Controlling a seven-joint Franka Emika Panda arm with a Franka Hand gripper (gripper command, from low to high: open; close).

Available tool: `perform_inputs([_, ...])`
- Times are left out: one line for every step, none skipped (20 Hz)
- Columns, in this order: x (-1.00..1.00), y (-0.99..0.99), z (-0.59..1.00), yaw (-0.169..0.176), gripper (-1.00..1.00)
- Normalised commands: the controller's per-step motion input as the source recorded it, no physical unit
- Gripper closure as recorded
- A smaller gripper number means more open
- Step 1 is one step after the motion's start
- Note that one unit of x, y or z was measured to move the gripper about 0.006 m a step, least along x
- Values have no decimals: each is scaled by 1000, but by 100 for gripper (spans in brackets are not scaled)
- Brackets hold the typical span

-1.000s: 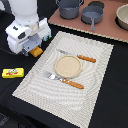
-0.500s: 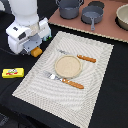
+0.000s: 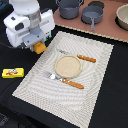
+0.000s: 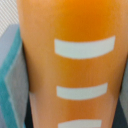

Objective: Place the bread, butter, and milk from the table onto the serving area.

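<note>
The bread [image 3: 40,48], an orange loaf, is held up in my gripper [image 3: 39,44] at the left edge of the striped serving area [image 3: 95,80] in the exterior view. In the wrist view the bread [image 4: 75,65] fills the picture, its white score marks showing, so it lies between the jaws, which appear shut on it. The fingers themselves are hidden. The butter [image 3: 13,72], a flat yellow packet, lies on the black table [image 3: 15,95] to the exterior view's left of the mat. The milk is mostly hidden behind the arm; a light-blue edge [image 4: 9,85] shows beside the loaf.
On the mat are a round tan plate [image 3: 67,65], a fork [image 3: 64,80] and a knife [image 3: 80,57]. Dark pots [image 3: 92,15] and a bowl [image 3: 122,16] stand on the brownish-pink counter [image 3: 107,27] at the back.
</note>
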Motion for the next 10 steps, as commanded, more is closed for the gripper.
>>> perform_inputs([1000,0,917,0,100])
perform_inputs([1000,-43,837,0,100])
perform_inputs([1000,-97,754,0,100])
perform_inputs([1000,-106,689,0,100])
perform_inputs([1000,-109,674,0,100])
perform_inputs([1000,-114,651,0,100])
perform_inputs([1000,-131,609,0,100])
perform_inputs([1000,-134,603,0,100])
perform_inputs([1000,-143,591,0,100])
perform_inputs([1000,-149,583,0,100])
